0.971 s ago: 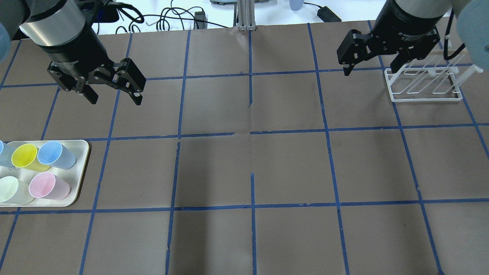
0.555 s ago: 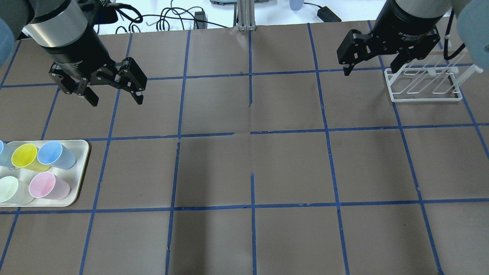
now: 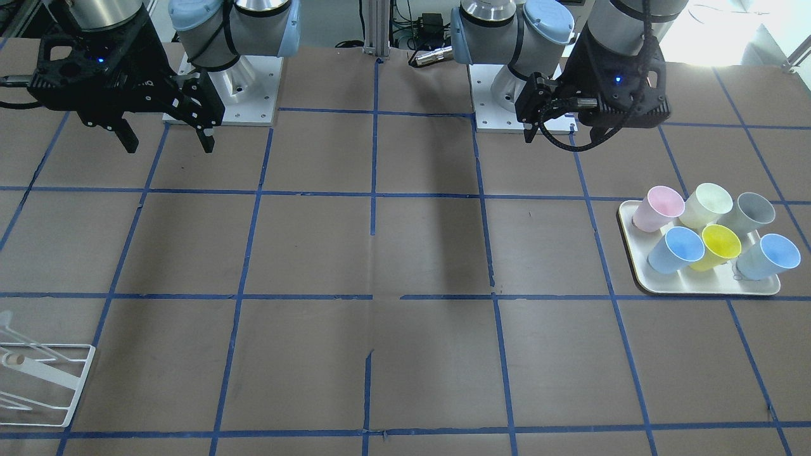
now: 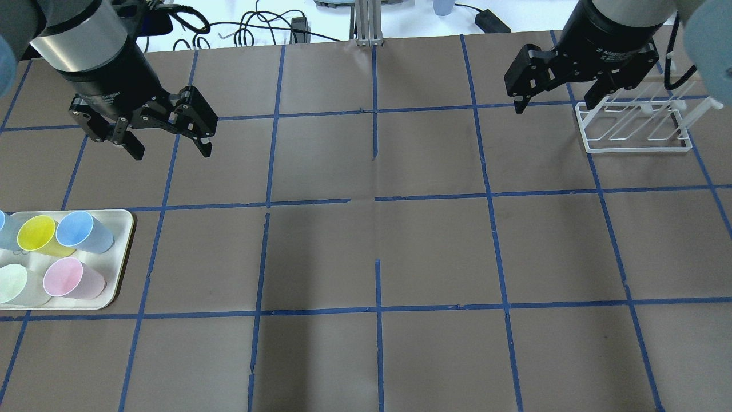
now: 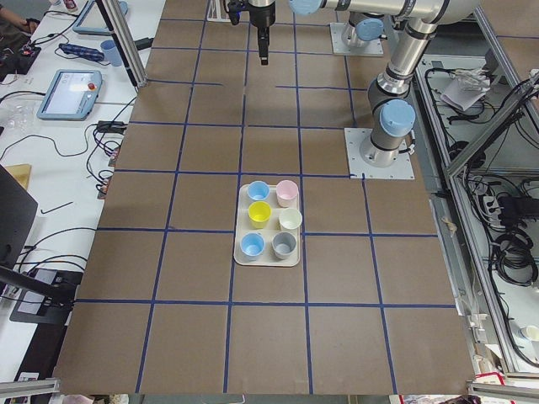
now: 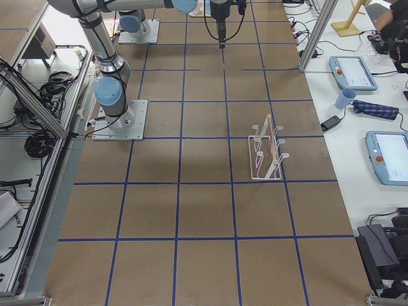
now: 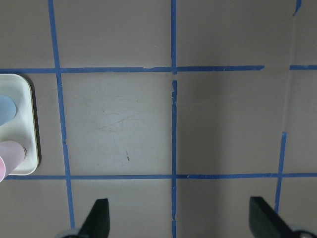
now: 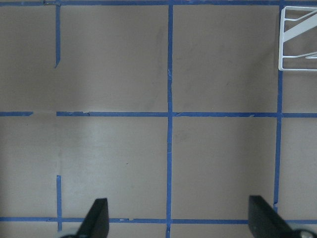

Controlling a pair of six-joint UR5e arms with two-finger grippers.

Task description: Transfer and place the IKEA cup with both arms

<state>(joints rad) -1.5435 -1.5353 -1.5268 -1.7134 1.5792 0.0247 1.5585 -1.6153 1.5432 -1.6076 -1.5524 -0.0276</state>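
The IKEA cup [image 3: 751,212] is a pale grey tumbler at the back corner of a white tray [image 3: 697,290], among pink, cream, yellow and two blue cups. It also shows in the exterior left view [image 5: 284,244]. It lies beyond the left edge of the overhead view. My left gripper [image 4: 171,150] is open and empty, hanging above the table well away from the tray [image 4: 123,257]. My right gripper [image 4: 555,104] is open and empty, high beside a white wire rack [image 4: 632,129]. Both wrist views show open fingers over bare table.
The wire rack [image 3: 38,373] stands at the far right of the table as the robot sees it [image 6: 268,153]. The brown table top carries a blue tape grid. The tray's corner shows in the left wrist view [image 7: 29,124]. Cables and tablets lie beyond the far edge.
My left gripper has not moved and stays open. The right gripper and the cups have not moved.
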